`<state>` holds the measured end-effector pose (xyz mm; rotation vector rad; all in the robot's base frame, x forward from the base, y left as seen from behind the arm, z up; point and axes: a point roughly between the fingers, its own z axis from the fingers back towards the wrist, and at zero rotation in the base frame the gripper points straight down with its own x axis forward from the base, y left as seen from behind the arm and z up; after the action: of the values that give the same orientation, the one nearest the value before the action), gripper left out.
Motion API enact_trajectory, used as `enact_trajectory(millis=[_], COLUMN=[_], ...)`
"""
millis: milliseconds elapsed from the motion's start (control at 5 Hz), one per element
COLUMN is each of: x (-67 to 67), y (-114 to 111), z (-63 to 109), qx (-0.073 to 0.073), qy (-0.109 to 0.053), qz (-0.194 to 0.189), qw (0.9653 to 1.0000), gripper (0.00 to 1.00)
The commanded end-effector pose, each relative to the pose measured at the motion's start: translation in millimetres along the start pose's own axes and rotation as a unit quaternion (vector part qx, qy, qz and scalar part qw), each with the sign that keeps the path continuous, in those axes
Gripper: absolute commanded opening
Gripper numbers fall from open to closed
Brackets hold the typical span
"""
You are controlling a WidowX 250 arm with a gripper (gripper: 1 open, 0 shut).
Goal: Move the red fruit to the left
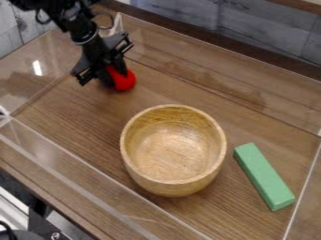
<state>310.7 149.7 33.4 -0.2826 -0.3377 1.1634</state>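
Observation:
The red fruit is a small glossy red ball low over the wooden table at the upper left. My gripper reaches down from the top left, and its black fingers are shut on the fruit from above. The fruit sits at or just above the tabletop; whether it touches the wood is unclear.
A wooden bowl stands in the middle of the table. A green rectangular block lies to its right. Clear plastic walls ring the table surface.

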Motion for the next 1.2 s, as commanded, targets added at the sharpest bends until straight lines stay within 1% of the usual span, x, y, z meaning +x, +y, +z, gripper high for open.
enact_trajectory(millis=[0,400,800,1000], x=[20.1,29.3,19.8,18.9], y=[2,3,0,3], z=[0.5,0.7,-16.1,-4.7], qx=[-0.011,-0.013,-0.011,-0.004], qy=[-0.023,-0.012,-0.021,-0.033], qz=[0.006,0.000,0.042,0.042], qw=[0.9997,0.9998,0.9988,0.9986], gripper=[1.00,1.00,1.00,1.00])
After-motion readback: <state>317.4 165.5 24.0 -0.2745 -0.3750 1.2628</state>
